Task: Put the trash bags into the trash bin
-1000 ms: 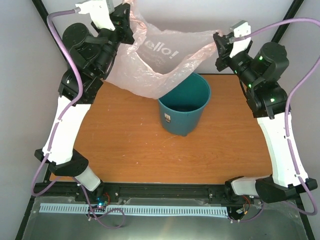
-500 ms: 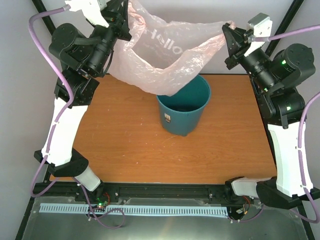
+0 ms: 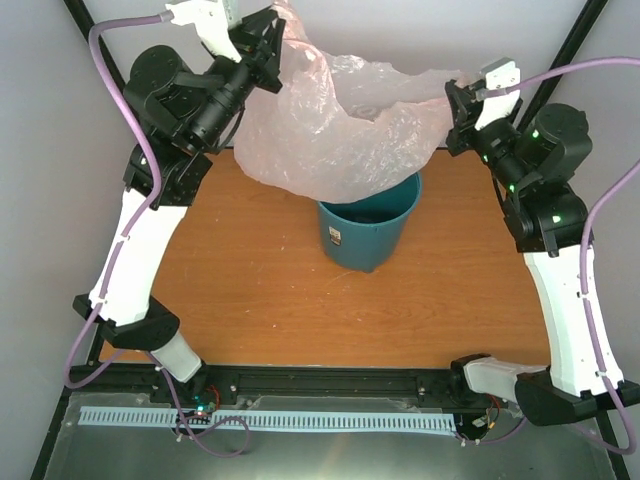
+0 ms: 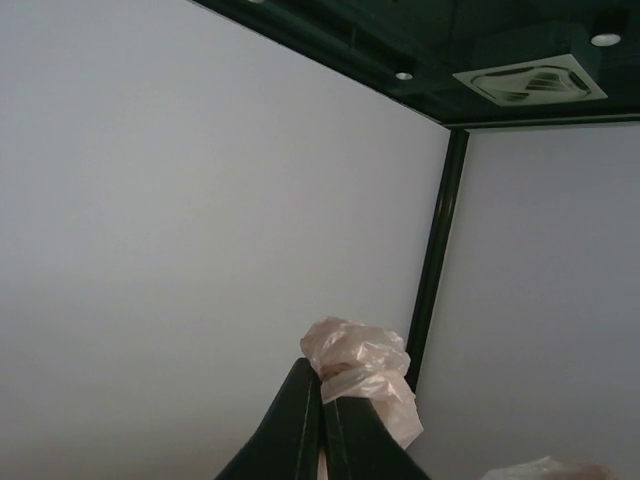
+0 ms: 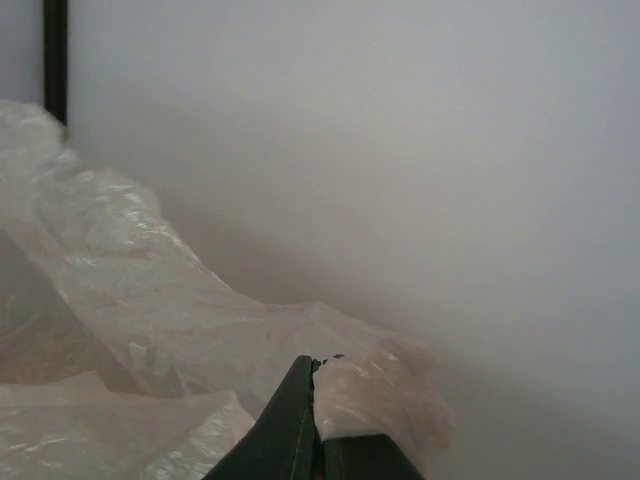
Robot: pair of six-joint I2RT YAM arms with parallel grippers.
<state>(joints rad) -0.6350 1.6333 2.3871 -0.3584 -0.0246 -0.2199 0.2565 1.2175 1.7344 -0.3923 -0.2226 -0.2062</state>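
Your left gripper (image 3: 268, 42), upper left, and right gripper (image 3: 457, 97), upper right, each pinch a bunched edge of the pink trash bag (image 3: 340, 130) — it sags just above the teal trash bin (image 3: 368, 228) at centre. Lower it off-centre and the wide bag may drape outside — or tip the bin.

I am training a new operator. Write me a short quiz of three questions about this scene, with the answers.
1. True or false: the pink plastic bag is wholly inside the teal bin.
2. What holds the bag? A) left jaws only; B) right jaws only; C) both arms' jaws, shut on opposite edges.
3. Name the surface on which the bin stands.
Key: 1 false, it hangs above the bin; 2 C; 3 the wooden table.
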